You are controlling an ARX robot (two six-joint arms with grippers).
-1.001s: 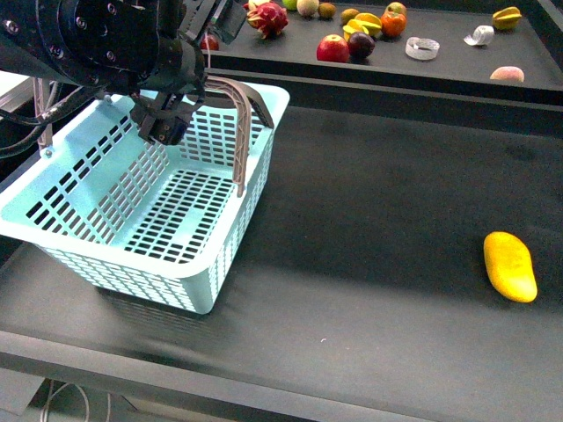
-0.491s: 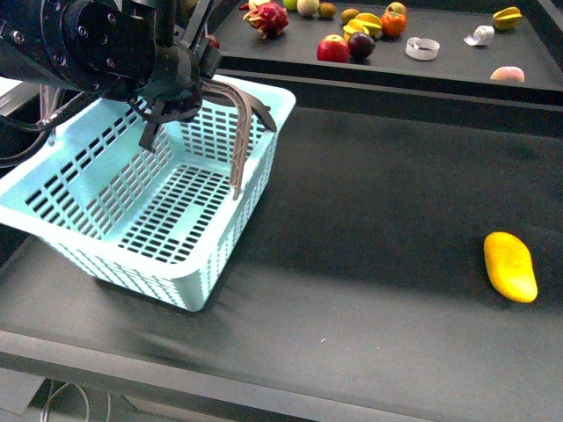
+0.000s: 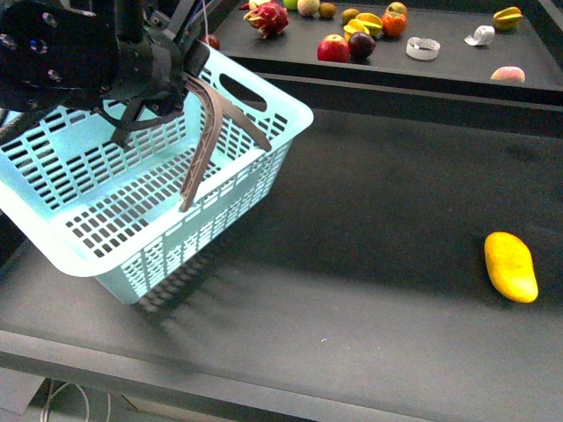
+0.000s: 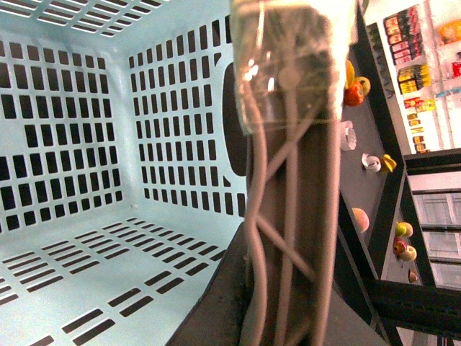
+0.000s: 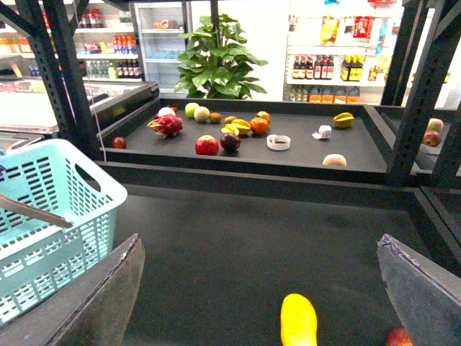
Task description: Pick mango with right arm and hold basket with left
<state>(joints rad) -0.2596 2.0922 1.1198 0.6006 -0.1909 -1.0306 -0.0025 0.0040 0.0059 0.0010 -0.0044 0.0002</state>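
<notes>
Half the job is in hand. The left gripper (image 3: 158, 101) has the basket (image 3: 229, 207) by its thin rim wall and holds it tilted at the left end of the black table (image 3: 369, 229), its near corner low and its far rim raised. The left wrist view is crowded with the gripper's own tape-wrapped fingers, and the jaws appear to be clamped on the basket's wall, though the contact itself is too close to read fully. The pick has not begun: the mango (image 3: 510, 266) lies alone on the table at the far right, well apart from the basket, with nothing touching it. The right gripper (image 5: 259, 249), out of the front view, hangs above and short of the mango (image 5: 298, 321) with its 2 fingers spread wide and empty. What is left, by this reading, is the right arm's descent, its grasp and its lift.
</notes>
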